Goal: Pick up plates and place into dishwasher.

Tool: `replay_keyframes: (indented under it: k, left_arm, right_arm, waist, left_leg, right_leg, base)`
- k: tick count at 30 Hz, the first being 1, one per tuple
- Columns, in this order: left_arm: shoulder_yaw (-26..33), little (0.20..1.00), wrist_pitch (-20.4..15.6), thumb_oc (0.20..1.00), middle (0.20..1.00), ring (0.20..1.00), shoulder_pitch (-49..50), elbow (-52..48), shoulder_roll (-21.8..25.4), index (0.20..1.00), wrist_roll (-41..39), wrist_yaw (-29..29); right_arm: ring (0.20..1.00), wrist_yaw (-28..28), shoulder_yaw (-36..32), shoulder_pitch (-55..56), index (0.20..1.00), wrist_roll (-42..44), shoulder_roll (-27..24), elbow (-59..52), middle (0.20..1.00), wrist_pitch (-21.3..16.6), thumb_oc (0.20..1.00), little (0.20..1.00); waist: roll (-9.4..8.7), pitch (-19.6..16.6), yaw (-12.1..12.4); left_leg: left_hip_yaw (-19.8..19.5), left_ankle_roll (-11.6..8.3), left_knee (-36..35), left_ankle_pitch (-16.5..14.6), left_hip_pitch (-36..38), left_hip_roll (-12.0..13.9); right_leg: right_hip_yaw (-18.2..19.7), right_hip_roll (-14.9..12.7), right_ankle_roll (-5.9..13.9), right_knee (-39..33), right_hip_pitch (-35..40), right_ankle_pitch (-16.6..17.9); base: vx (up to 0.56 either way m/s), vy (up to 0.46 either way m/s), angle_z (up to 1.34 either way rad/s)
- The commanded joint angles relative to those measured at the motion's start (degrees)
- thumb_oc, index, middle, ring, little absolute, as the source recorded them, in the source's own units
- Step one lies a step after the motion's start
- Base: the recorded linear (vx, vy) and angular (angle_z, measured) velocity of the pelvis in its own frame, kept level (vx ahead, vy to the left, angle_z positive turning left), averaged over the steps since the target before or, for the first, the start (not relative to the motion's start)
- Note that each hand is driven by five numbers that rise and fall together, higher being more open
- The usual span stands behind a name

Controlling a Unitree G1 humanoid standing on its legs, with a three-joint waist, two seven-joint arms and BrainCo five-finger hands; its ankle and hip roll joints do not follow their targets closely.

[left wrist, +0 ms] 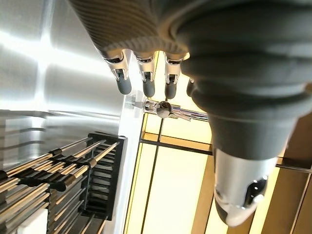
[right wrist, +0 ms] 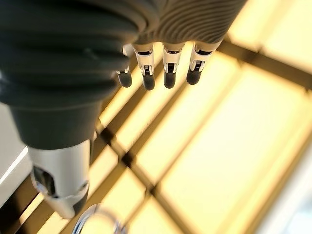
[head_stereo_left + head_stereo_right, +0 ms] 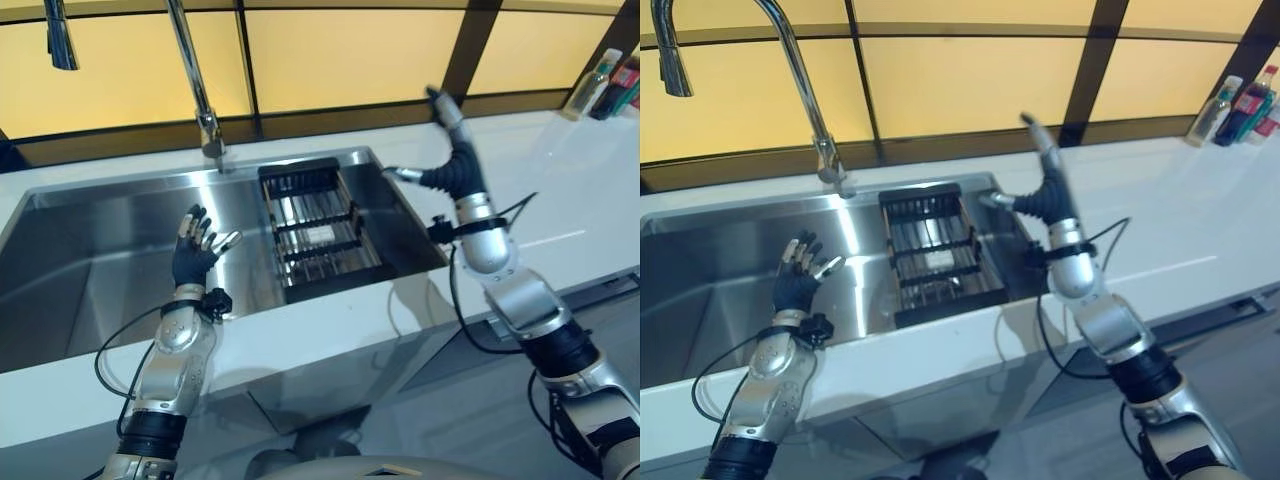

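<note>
My left hand [image 3: 190, 262] is raised over the steel sink [image 3: 90, 270], palm facing right and fingers spread, holding nothing; its fingers [image 1: 146, 83] are straight in the left wrist view. My right hand [image 3: 458, 165] is lifted above the sink's right rim, fingers [image 2: 168, 73] straight and pointing up at the window, also empty. Between the two hands a black wire dish rack [image 3: 315, 225] sits in the right part of the sink, with a small white item [image 3: 320, 235] lying in it.
A tall chrome faucet [image 3: 195, 80] rises behind the sink. White counter [image 3: 580, 190] runs to the right, with bottles [image 3: 600, 85] at its far corner. Yellow window panels with dark frames [image 3: 340, 50] line the back. Grey cabinet fronts [image 3: 420, 380] are below the counter edge.
</note>
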Motion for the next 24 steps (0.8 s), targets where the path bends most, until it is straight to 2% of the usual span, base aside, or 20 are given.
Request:
replay_keyframes:
  k: [1,4,10,24]
  left_arm:
    - [-1.5,1.0,-1.0,1.0,1.0,1.0,-2.4,-1.0,1.7,1.0,1.6,-1.0]
    - [-1.7,1.0,-0.9,1.0,1.0,1.0,-1.7,-1.0,1.5,1.0,2.3,-0.9]
    - [-1.2,1.0,0.1,1.0,1.0,1.0,-0.8,0.4,1.3,1.0,2.2,-0.2]
    - [-0.7,1.0,2.7,1.0,1.0,1.0,-1.3,0.5,0.8,1.0,0.9,-1.4]
  right_arm:
    - [1.0,1.2,1.9,0.2,1.0,5.2,2.7,4.0,1.0,-3.9,1.0,1.0]
    - [1.0,0.0,1.6,3.2,1.0,7.2,5.0,7.8,1.0,-5.6,1.0,1.0]
    - [1.0,-2.7,0.2,7.7,1.0,8.4,8.6,11.3,1.0,-6.7,1.0,1.0]
    - [1.0,-3.8,-0.1,8.5,1.0,7.2,10.3,13.2,1.0,-7.0,1.0,1.0]
  waist:
    - [-2.97,-2.3,1.4]
    - [-2.93,-2.1,1.9]
    - [-1.91,-2.2,1.9]
    - [0.64,-2.6,1.7]
  left_leg:
    - [2.1,1.31,6.6,-7.5,-2.6,-0.4]
    - [2.0,1.24,6.5,-7.3,-2.5,-0.1]
    - [1.5,1.2,5.6,-6.7,-2.2,0.1]
    - [0.9,0.84,5.8,-5.7,-2.8,0.2]
  right_leg:
    - [-2.0,-1.4,1.42,1.9,-1.0,-4.1]
    - [-2.8,-1.4,1.35,2.0,-0.7,-4.2]
    - [-3.2,-1.4,1.17,1.9,0.0,-4.5]
    - [-3.9,-1.8,0.95,2.3,0.5,-5.1]
  base:
    - [0.02,-0.04,0.22]
    - [0.03,-0.038,0.15]
    - [0.02,-0.017,0.1]
    - [0.0,-0.005,0.05]
